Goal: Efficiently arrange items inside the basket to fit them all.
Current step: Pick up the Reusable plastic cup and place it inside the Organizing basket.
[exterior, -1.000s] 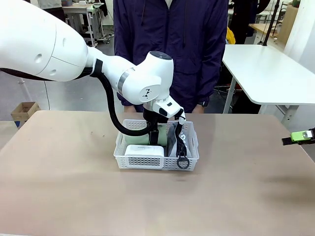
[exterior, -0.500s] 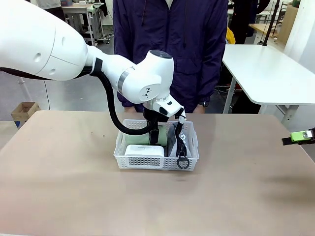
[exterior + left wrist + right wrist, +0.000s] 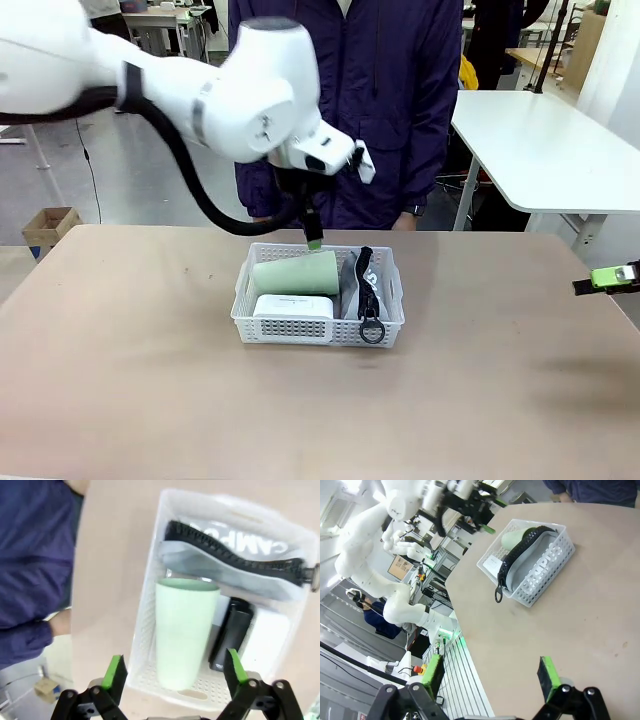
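The white lattice basket (image 3: 320, 331) sits at mid-table. Inside, the pale green cup (image 3: 297, 272) lies on its side along the back left, with the white box (image 3: 293, 305) in front of it. The grey CAMPUS pouch (image 3: 352, 283) stands on edge at the right, its black strap draped over the front rim. In the left wrist view the cup (image 3: 184, 630) lies beside the black stapler (image 3: 231, 632), the pouch (image 3: 225, 555) and the box (image 3: 272, 635). My left gripper (image 3: 313, 240) hangs open just above the cup, holding nothing. My right gripper (image 3: 610, 278) is open at the far right.
A person in a dark blue jacket (image 3: 345, 100) stands right behind the basket at the far edge. Bare tabletop (image 3: 150, 380) surrounds the basket. A white table (image 3: 540, 150) stands at the back right, off this table.
My left arm has risen out of the basket. The cup, earlier hidden behind the gripper, now lies free on its side. The right gripper has not moved.
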You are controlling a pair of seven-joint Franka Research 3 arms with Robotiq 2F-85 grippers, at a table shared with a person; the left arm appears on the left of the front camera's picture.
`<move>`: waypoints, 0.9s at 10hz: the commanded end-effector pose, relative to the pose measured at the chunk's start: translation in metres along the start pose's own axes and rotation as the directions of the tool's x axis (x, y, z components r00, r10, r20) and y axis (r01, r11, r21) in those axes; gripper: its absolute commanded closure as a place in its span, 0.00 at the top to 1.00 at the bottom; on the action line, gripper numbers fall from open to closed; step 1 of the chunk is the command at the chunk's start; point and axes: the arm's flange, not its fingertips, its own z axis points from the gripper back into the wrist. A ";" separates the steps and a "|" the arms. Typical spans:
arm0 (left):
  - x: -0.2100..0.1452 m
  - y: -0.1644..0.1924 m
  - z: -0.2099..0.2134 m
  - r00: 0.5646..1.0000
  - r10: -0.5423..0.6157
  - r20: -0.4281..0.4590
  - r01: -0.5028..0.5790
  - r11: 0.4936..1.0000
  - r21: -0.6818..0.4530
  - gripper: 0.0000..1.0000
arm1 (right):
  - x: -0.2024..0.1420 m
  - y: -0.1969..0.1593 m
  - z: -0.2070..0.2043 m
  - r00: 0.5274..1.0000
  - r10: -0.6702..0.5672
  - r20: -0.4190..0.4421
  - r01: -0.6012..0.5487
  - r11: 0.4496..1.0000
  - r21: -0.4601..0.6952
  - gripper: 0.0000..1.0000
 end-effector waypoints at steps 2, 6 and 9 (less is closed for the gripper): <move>-0.080 -0.011 0.045 0.965 0.092 0.247 -0.043 0.979 -0.200 1.00 | 0.001 0.002 -0.001 1.000 0.001 0.019 -0.002 1.000 0.009 1.00; -0.208 0.010 0.071 0.784 0.415 0.461 -0.078 0.803 -0.591 1.00 | 0.001 0.002 -0.001 1.000 0.001 0.019 -0.002 1.000 0.009 1.00; -0.324 0.012 0.054 0.537 0.739 0.407 -0.166 0.565 -0.808 1.00 | 0.001 0.002 -0.001 1.000 0.001 0.019 -0.002 1.000 0.009 1.00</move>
